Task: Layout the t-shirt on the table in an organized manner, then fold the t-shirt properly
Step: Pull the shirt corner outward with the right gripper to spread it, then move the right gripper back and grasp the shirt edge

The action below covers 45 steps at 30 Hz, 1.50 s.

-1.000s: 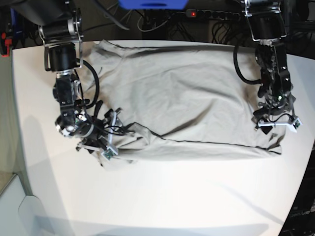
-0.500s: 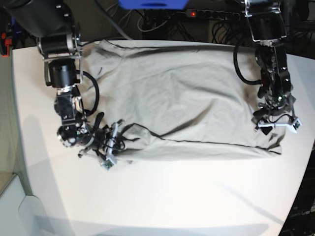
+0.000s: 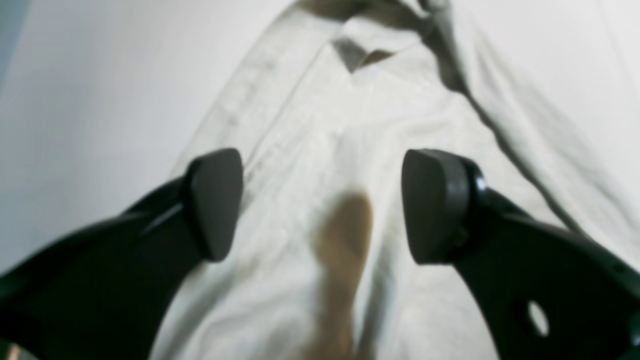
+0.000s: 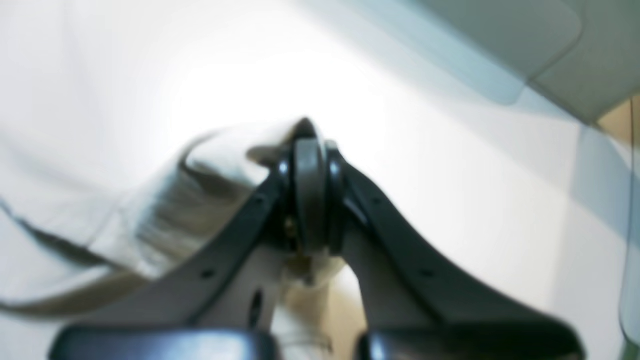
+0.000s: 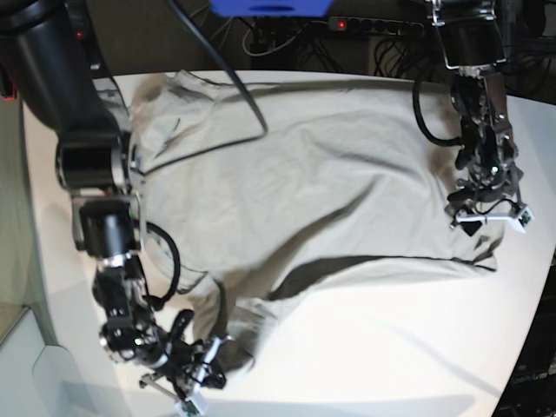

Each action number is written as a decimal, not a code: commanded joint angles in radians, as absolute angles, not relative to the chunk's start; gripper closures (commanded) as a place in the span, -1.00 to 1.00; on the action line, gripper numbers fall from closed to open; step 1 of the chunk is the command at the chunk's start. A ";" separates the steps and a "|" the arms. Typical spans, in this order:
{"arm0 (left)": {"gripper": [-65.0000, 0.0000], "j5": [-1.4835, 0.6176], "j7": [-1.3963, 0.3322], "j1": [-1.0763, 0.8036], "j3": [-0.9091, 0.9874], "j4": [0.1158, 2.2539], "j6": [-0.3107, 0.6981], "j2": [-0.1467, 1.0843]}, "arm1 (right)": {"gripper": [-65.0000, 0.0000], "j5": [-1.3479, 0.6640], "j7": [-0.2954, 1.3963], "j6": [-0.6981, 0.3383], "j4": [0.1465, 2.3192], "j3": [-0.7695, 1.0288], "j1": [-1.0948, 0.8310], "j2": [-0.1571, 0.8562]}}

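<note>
The light grey-beige t-shirt (image 5: 313,182) lies spread over the white table (image 5: 391,347), with wrinkles and a dark fold across its near part. My right gripper (image 5: 201,375) is near the front left of the table, shut on a bunched corner of the t-shirt (image 4: 200,200). In the right wrist view the fingertips (image 4: 310,165) press together with cloth pinched between them. My left gripper (image 5: 491,224) hangs open over the shirt's right edge. Its two dark pads (image 3: 215,205) stand wide apart above flat cloth (image 3: 320,125), holding nothing.
A power strip (image 5: 373,24), cables and a blue object (image 5: 269,7) sit behind the table's far edge. The table's rounded left edge (image 5: 35,287) runs close to my right arm. Bare white tabletop shows in front of the shirt.
My right gripper has shut on the shirt's near-left corner and dragged it toward the table's front edge, stretching the cloth. The left arm has not moved.
</note>
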<state>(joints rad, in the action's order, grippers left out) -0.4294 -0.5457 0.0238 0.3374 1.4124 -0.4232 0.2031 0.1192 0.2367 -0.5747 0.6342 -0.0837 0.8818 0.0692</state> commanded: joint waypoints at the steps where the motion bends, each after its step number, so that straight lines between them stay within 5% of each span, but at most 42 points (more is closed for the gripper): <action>1: -0.48 -0.423 -0.529 0.027 0.340 1.443 -0.437 0.216 | 1.00 0.105 0.179 -0.545 0.582 -0.084 0.952 0.059; 5: -0.49 -0.423 -0.529 0.002 0.340 1.488 -0.437 0.217 | 0.83 0.105 0.033 -0.463 0.340 -0.091 1.082 0.042; 11: -0.49 -0.423 -0.644 -0.008 0.340 1.569 -0.437 0.223 | -0.08 0.102 -0.027 -0.460 0.302 -0.084 1.118 0.068; 13: -0.49 -0.423 -0.679 -0.007 0.340 1.592 -0.437 0.223 | -0.23 0.099 -0.024 -0.460 0.302 -0.081 1.115 0.079; 22: -0.49 -0.423 -0.697 -0.022 0.332 1.636 -0.435 0.220 | -0.21 0.099 0.203 -0.461 0.326 0.051 0.943 0.153; 34: -0.49 -0.421 -0.697 -0.185 0.340 1.710 -0.255 0.223 | -0.23 0.099 0.496 -0.466 1.153 0.051 0.400 0.228; 40: -0.66 -0.421 -0.697 -0.197 0.420 1.710 -0.252 0.223 | -0.50 0.099 0.624 -0.466 1.285 0.051 0.309 0.226; 45: -0.78 -0.410 -0.697 -0.194 0.464 1.695 -0.251 0.228 | -0.54 0.099 0.639 -0.466 1.297 0.053 0.288 0.226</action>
<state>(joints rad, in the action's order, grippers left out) -0.4133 -0.7139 -0.2035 0.4568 1.6833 -0.2604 0.2157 0.1036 0.6636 -0.4732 1.2781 0.0486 0.2611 0.2157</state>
